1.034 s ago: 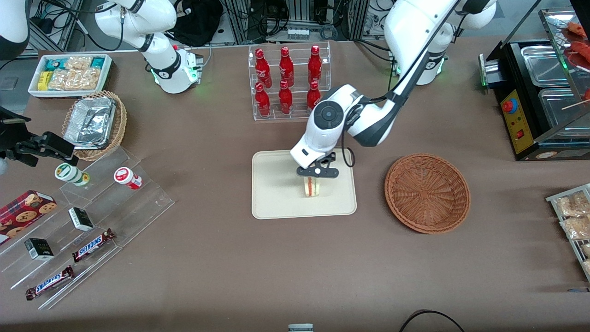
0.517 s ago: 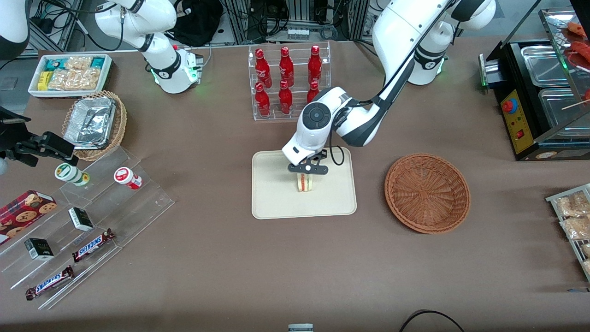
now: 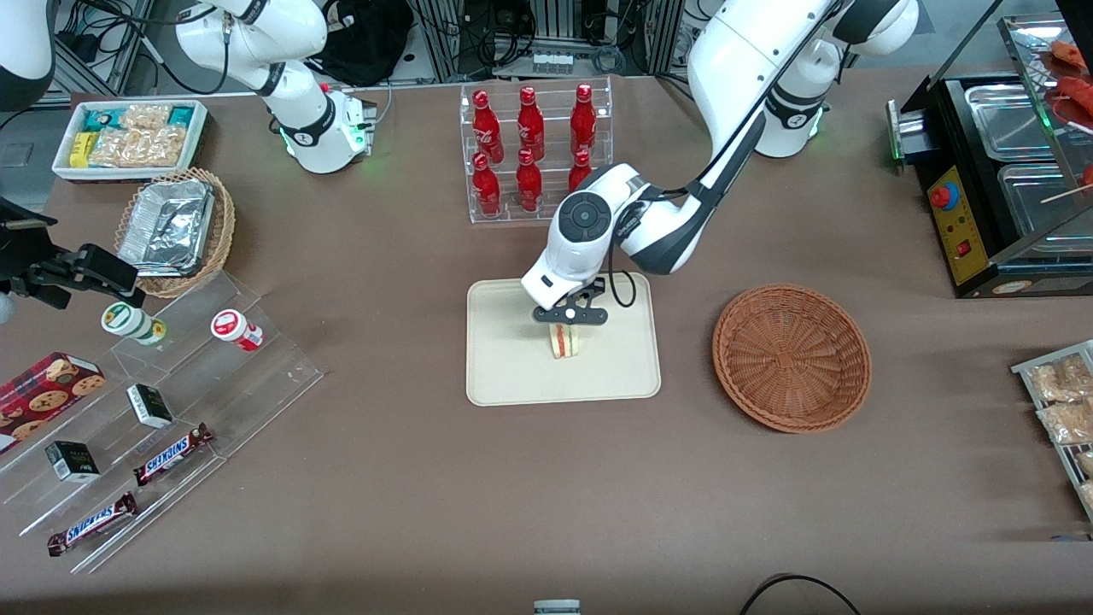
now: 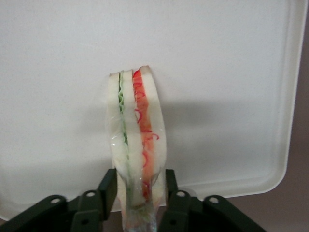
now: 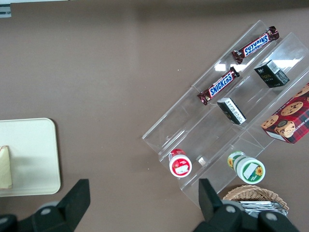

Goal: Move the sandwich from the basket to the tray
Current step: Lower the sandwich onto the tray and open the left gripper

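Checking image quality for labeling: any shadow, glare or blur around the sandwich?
Left wrist view: the sandwich, between the opening fingers of the claw, casts a soft shadow on the tray; its wrap near the fingers is blurred. Front view: sharp, no glare on the tray.

the gripper (image 3: 568, 328) over the tray (image 3: 512, 376) is matt black plastic. the tray looks smooth, matt cream plastic. the sandwich (image 4: 136, 140) wears glossy clear film. the basket (image 3: 791, 356) is rough woven wicker. the table (image 3: 427, 495) is matt brown.
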`<act>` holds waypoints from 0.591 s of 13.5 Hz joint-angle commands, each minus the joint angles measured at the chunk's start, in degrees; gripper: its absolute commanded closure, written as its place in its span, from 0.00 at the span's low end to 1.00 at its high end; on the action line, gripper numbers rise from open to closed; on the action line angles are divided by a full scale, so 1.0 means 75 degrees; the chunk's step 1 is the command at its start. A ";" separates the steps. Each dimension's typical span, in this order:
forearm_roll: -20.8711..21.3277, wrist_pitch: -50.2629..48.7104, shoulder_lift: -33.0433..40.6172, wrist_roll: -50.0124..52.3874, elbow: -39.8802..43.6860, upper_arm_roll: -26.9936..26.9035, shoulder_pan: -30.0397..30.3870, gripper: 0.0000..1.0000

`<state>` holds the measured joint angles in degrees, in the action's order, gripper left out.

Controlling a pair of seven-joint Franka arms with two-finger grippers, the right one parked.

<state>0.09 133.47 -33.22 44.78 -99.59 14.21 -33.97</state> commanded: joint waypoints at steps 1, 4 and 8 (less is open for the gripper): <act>0.0000 -0.0065 0.0244 0.0216 0.0096 -0.0090 -0.0065 0.01; -0.0001 -0.1231 0.1156 0.0871 0.0107 -0.0137 -0.0018 0.00; 0.0011 -0.3518 0.2785 0.0955 0.0072 -0.0731 0.0146 0.00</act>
<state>0.12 112.57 -19.14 50.86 -96.89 11.27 -33.18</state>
